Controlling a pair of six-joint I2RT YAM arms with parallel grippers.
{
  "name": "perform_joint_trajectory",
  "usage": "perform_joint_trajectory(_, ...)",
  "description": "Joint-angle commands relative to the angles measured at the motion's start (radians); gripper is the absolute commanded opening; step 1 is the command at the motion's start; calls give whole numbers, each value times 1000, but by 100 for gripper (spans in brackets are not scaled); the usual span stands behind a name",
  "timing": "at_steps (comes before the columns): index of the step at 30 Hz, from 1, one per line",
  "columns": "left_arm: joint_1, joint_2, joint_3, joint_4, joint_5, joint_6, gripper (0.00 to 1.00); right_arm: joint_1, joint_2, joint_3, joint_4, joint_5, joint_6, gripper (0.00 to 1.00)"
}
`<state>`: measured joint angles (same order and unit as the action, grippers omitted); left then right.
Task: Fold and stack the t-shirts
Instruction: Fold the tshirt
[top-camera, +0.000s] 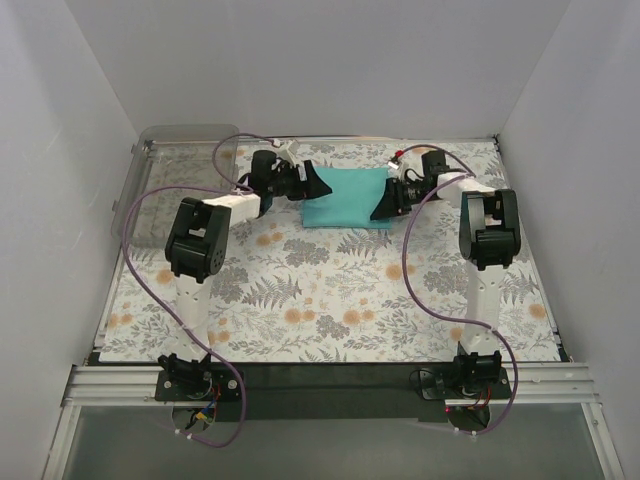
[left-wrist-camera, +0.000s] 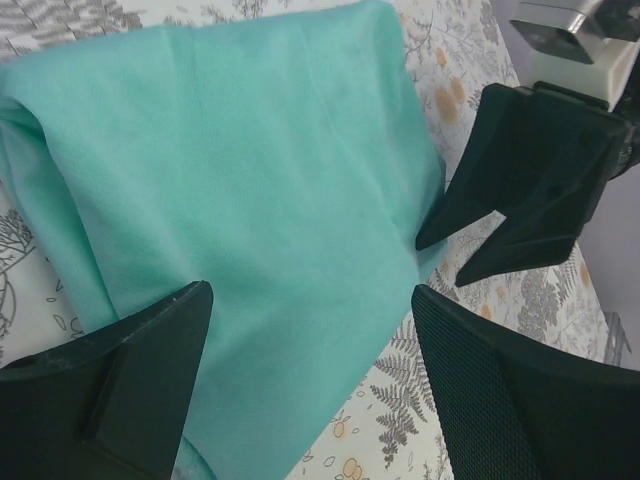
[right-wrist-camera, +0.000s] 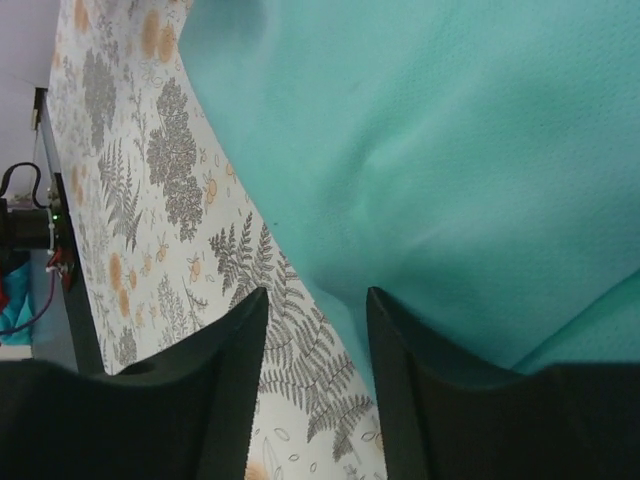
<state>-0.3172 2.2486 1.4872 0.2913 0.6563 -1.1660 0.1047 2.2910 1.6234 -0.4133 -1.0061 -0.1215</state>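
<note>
Left tool (left-wrist-camera: 310, 298) stands wide open and empty, poised over one short end of the shirt (left-wrist-camera: 240, 200). At the opposite short end, right tool (right-wrist-camera: 315, 300) is partly open and grips nothing. Between them lies a single teal shirt, folded into a rectangle and flat on the tabletop (top-camera: 330, 290). Its long axis runs from tool to tool. Both arms look about equally near, each at its own end. Count: one shirt, two tools. A further fold would probably carry one short end toward the other.
</note>
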Motion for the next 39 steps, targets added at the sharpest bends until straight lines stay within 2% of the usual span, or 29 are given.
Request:
perform_joint_trajectory(1, 0, -205, -7, 31, -73, 112, 75, -19, -146, 69, -131, 66, -179, 46)
perform_joint_trajectory(6, 1, -401, -109, 3, -182, 226, 78, -28, -237, 50, -130, 263, -191, 57)
perform_joint_trajectory(12, 3, -703, -350, 0, -294, 267, 80, -26, -243, 26, -41, 523, -61, 72)
perform_joint_trajectory(18, 10, -981, -548, -36, -346, 261, 83, -2, -162, 61, -7, 494, 32, 74)
perform_joint_trajectory(23, 15, -1141, -625, -153, -379, 281, 84, 33, -88, 102, -10, 471, 89, 73)
perform_joint_trajectory(29, 17, -1310, -706, -254, -417, 289, 85, 69, -82, 44, -9, 463, 115, 70)
perform_joint_trajectory(32, 17, -1372, -739, -284, -422, 266, 85, 73, -82, 29, -4, 497, 152, 60)
perform_joint_trajectory(35, 17, -1438, -771, -326, -428, 255, 85, 66, -91, 23, -2, 555, 155, 36)
perform_joint_trajectory(36, 17, -1454, -778, -337, -434, 249, 85, 59, -96, 17, -2, 558, 155, 20)
perform_joint_trajectory(39, 17, -1509, -809, -372, -440, 243, 85, 23, -108, 13, -4, 561, 151, 2)
